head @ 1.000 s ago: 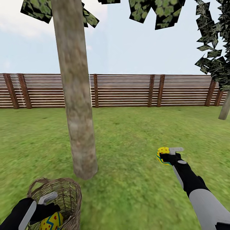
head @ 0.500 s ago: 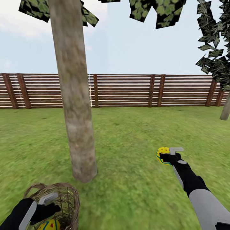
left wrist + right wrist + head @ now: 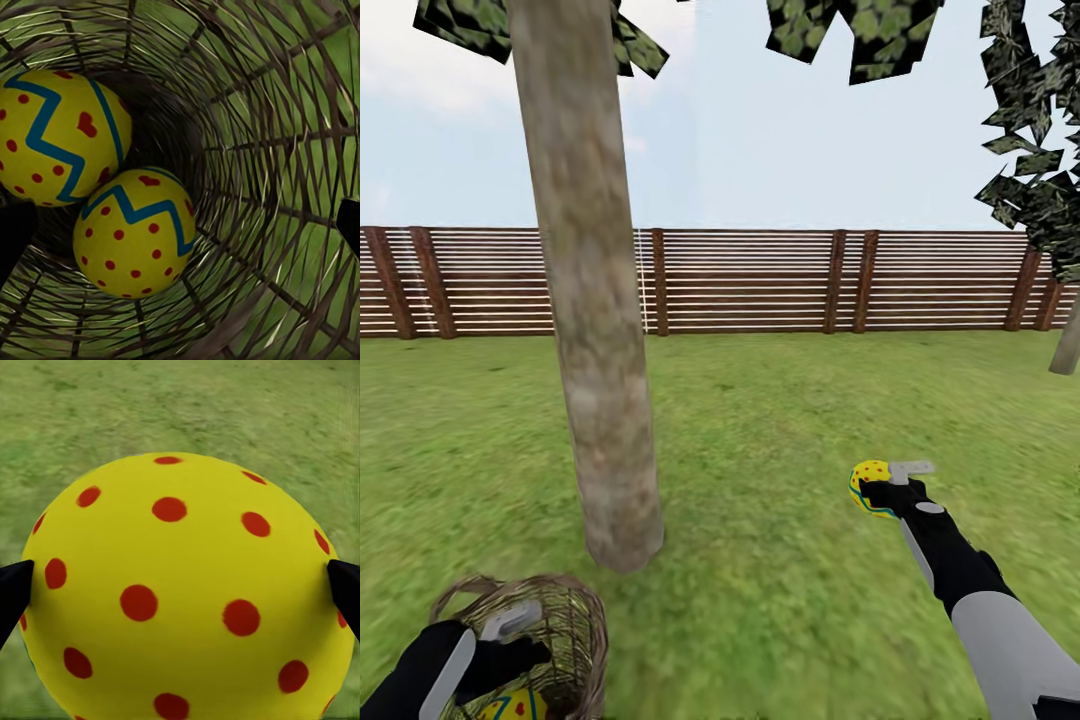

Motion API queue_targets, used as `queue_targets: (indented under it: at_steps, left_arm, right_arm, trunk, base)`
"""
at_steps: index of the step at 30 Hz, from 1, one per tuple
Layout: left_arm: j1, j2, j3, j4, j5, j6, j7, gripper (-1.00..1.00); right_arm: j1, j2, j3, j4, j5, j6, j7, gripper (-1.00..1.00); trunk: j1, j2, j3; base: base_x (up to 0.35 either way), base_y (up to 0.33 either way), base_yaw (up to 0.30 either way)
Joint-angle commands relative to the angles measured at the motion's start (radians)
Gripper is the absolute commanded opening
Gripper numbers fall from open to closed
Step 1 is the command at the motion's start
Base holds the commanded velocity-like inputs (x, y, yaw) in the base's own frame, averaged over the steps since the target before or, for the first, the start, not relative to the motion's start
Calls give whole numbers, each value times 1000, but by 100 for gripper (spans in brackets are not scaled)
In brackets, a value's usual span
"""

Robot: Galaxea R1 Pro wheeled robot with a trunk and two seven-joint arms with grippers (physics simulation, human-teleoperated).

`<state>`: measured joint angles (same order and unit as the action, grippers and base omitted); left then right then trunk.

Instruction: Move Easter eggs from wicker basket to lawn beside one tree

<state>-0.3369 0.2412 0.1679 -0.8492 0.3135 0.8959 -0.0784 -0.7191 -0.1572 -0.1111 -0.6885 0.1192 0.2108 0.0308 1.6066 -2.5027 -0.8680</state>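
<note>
We hold one Easter egg point(image 3: 870, 487) in our right gripper point(image 3: 877, 489), its fingers pressed to both sides of the shell, above the lawn point(image 3: 780, 420) and well apart from the tree point(image 3: 595, 330). Our left gripper point(image 3: 510, 650) reaches into the wicker basket point(image 3: 575, 625) near the trunk's foot, fingers spread wide, with two eggs point(image 3: 135, 232) touching each other at the bottom.

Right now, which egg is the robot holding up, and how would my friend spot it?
Find the thick pale grey-brown tree trunk on the green lawn. Look right of it to the black right end effector stretched over the grass. It grips a bright yellow red-dotted egg in the air, while the two other eggs lie inside the brown wicker basket.
</note>
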Motion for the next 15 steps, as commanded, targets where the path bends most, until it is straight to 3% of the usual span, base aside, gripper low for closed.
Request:
queue_targets:
  at_steps: [1, 15]
  left_arm:
    - [-1, 0, 3, -1, -8, 5, -8, 100]
    - [-1, 1, 4, -4, -9, 6, -8, 100]
  right_arm:
    - [0, 1, -2, -2, 11, 6, 3, -100]
    - [0, 1, -2, 0, 11, 7, 4, -100]
  trunk:
    - [0, -1, -5]
    - [6, -4, -59]
  base:
    - [0, 0, 0]
    - [0, 0, 0]
